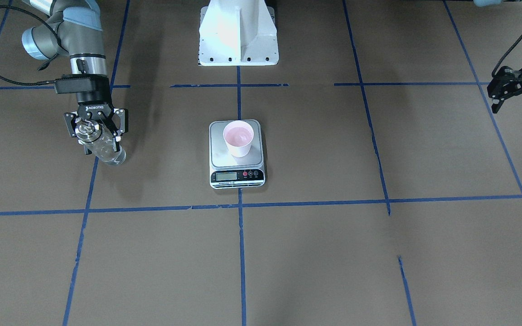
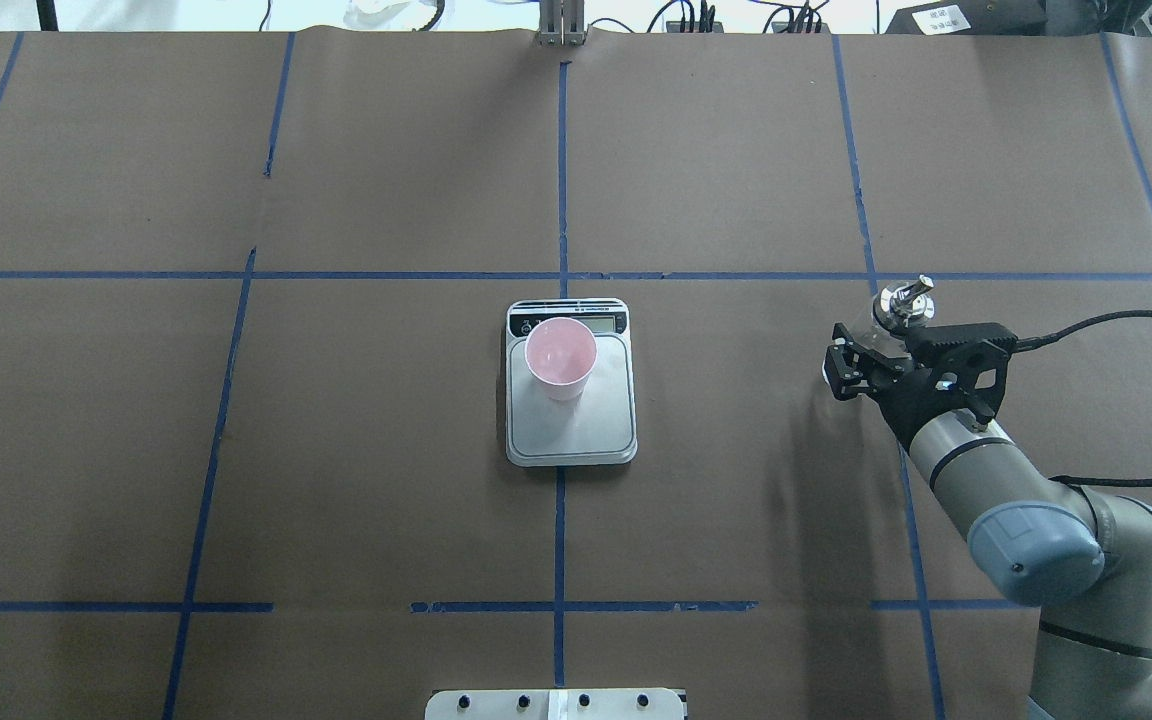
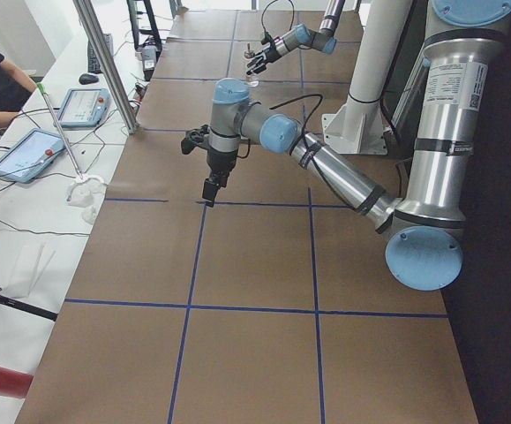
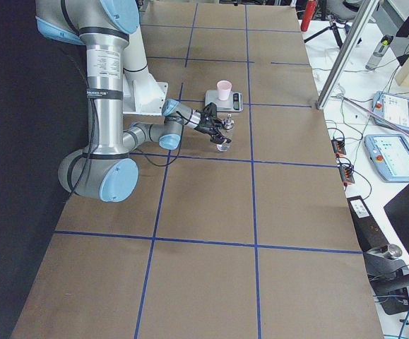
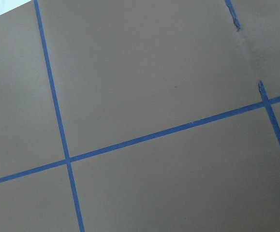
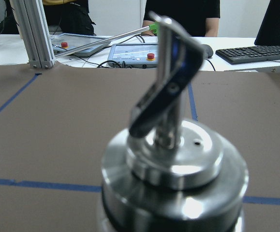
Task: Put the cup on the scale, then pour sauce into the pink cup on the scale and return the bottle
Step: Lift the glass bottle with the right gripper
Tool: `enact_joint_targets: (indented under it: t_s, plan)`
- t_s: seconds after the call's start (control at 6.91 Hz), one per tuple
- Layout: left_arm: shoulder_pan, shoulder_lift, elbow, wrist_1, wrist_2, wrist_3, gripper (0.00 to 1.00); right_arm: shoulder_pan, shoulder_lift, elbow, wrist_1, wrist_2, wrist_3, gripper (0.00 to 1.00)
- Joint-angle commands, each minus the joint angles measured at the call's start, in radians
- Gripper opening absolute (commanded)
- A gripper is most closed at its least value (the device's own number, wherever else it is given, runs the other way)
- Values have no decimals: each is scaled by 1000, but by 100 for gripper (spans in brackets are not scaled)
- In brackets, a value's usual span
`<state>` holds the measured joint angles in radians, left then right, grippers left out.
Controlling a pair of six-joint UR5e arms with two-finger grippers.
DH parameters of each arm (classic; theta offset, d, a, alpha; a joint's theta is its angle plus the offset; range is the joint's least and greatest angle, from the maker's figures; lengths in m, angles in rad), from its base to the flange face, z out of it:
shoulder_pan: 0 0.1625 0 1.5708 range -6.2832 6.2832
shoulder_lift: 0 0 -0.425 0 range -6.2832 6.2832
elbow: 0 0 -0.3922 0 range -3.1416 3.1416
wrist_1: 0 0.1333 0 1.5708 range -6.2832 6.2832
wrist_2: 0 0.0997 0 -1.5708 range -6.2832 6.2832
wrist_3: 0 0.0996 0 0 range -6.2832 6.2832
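Observation:
The pink cup stands upright on the steel platform of the scale, on the half nearer its display; both also show in the overhead view, the cup on the scale. My right gripper is shut on the glass bottle just below its silver cap, tilted, well to the scale's side. I cannot tell whether the bottle's base touches the table. The right wrist view shows the cap and spout close up. My left gripper is open and empty, far off on the other side.
The brown table is marked with blue tape lines. The robot's white base stands behind the scale. Operators' tablets and cables lie beyond the table's far edge. The left wrist view shows only bare table.

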<state>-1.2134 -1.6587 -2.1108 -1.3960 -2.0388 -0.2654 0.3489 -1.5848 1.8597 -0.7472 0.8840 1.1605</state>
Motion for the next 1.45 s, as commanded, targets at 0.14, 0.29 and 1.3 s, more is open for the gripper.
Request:
enact_joint_targets:
  t_s: [0.14, 0.29, 1.3]
  plan:
    - [-11, 0, 0, 0, -1, 3, 100, 93, 20, 67, -4, 63, -218, 0]
    - [-11, 0, 0, 0, -1, 5, 100, 137, 35, 87, -33, 70, -345, 0]
    - [-322, 76, 257, -146, -79, 474, 100, 110, 156, 88, -121, -123, -812, 0]
